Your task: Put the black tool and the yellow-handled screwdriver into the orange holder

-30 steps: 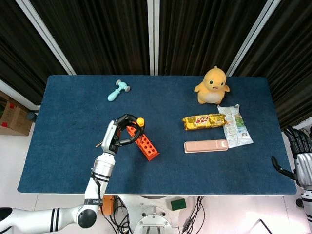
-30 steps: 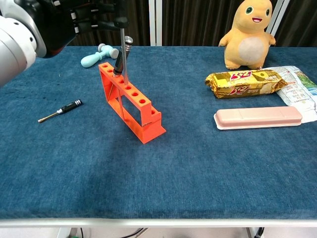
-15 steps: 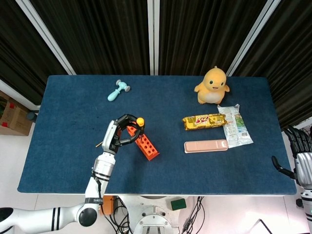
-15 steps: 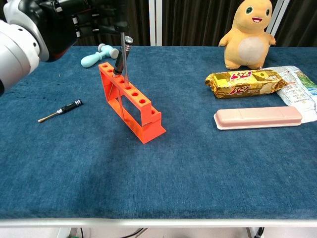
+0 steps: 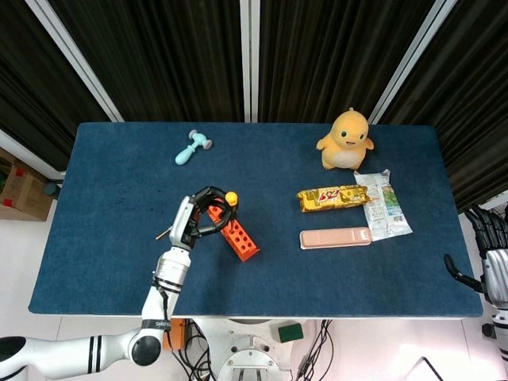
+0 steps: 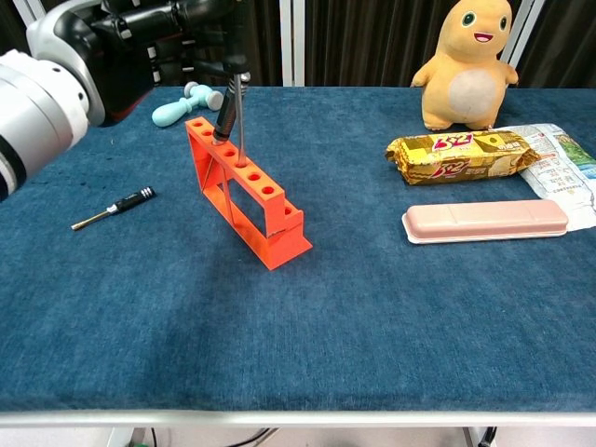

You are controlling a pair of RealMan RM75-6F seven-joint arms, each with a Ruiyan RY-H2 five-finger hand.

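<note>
- Chest view, held against the picture a second ago: the left hand [image 6: 177,33] has shifted a little to the right, and the screwdriver's thin shaft now stands over a hole further along the orange holder [image 6: 244,191], its tip just at the top face.
- Head view shows that hand [image 5: 200,221] closed around the yellow-handled screwdriver [image 5: 230,198], yellow knob uppermost, directly above the holder [image 5: 235,234].
- A black tool [image 6: 225,110] already leans in one of the holder's rear holes; I judge that half of the job done.
- A second small black-handled driver [image 6: 115,207] lies flat on the cloth, well apart to the left of the holder.
- Right hand [image 5: 494,262] waits off the table's right edge, fingers spread, holding nothing.
- Judgement: the shift looks like lining up; lowering straight down should seat the shaft, though a slight tilt could catch the rim.
</note>
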